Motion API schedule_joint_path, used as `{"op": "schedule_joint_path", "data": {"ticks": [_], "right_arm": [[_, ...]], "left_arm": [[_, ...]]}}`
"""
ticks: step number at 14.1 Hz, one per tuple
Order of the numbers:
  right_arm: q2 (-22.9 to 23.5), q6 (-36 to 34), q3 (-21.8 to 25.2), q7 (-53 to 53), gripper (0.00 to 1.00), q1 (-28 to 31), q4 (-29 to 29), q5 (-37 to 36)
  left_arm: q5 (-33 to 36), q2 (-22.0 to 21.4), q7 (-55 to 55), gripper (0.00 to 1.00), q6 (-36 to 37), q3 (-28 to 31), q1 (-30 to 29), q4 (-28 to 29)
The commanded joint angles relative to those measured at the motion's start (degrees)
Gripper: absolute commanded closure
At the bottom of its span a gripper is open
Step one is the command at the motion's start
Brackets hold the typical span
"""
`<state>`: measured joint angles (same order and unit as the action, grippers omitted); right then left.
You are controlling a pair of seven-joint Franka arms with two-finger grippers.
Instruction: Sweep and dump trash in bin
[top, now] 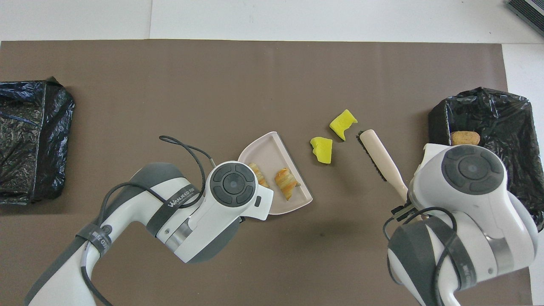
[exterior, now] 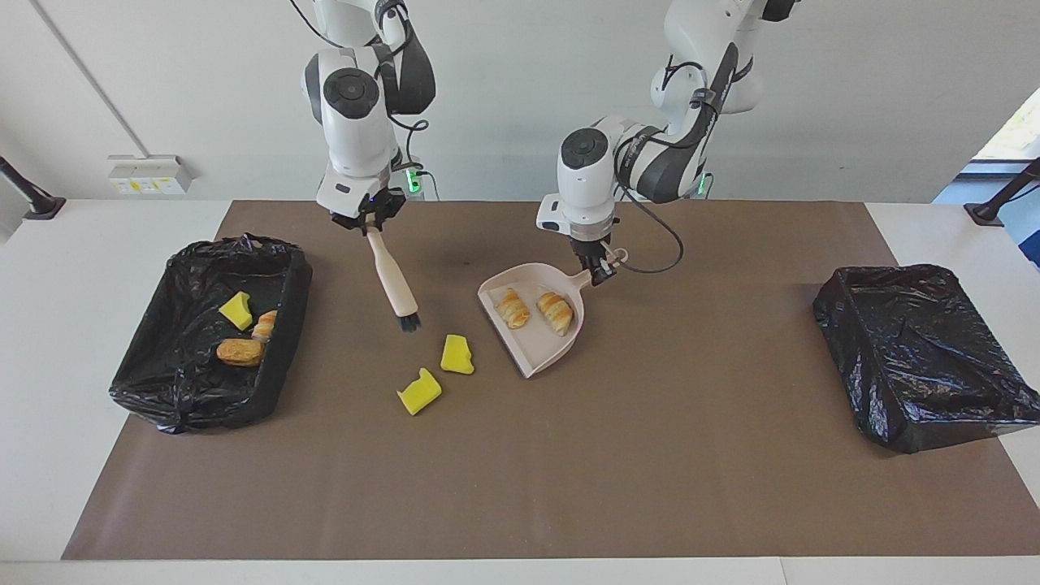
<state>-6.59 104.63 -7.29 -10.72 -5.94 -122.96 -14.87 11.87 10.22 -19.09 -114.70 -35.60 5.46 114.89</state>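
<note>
We note the right gripper (exterior: 367, 221) clamped on the handle of the brush (exterior: 393, 284), bristles hanging low over the mat (exterior: 650, 447) just beside the two loose yellow sponge chunks (exterior: 457, 355) (exterior: 419, 392), on the side toward the right arm's bin (exterior: 280, 325); the left gripper (exterior: 600, 268) is clamped on the handle of the dustpan (exterior: 544, 345), whose open lip faces the chunks.

Trash, by place: two bread-like pieces (exterior: 513, 308) (exterior: 556, 312) lie in the dustpan; two sponge chunks on the mat, near each other, between brush and pan; one sponge chunk (exterior: 236, 310) and two brown pieces (exterior: 240, 352) (exterior: 264, 324) sit in the bin at the right arm's end; the bin at the left arm's end (exterior: 918, 357) shows no trash.

Handling, our judgement: sponge chunks look light and soft, likely to tumble or skid ahead of the bristles rather than resist; bread pieces light, rounded, apt to roll out if the pan tips forward; no direct grasp advised, push chunks low at their sides with the bristles; carry by the pan handle, lip kept raised.
</note>
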Motion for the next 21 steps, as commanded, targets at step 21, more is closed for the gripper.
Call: {"op": "schedule_joint_path", "data": {"ticks": [21], "right_arm": [[17.49,1.89,-1.94,11.15,1.00,-11.01,7.21,27.75]], "left_arm": [[3.96,3.06,4.34,1.00,4.84,-0.26,1.75,-2.30]]}}
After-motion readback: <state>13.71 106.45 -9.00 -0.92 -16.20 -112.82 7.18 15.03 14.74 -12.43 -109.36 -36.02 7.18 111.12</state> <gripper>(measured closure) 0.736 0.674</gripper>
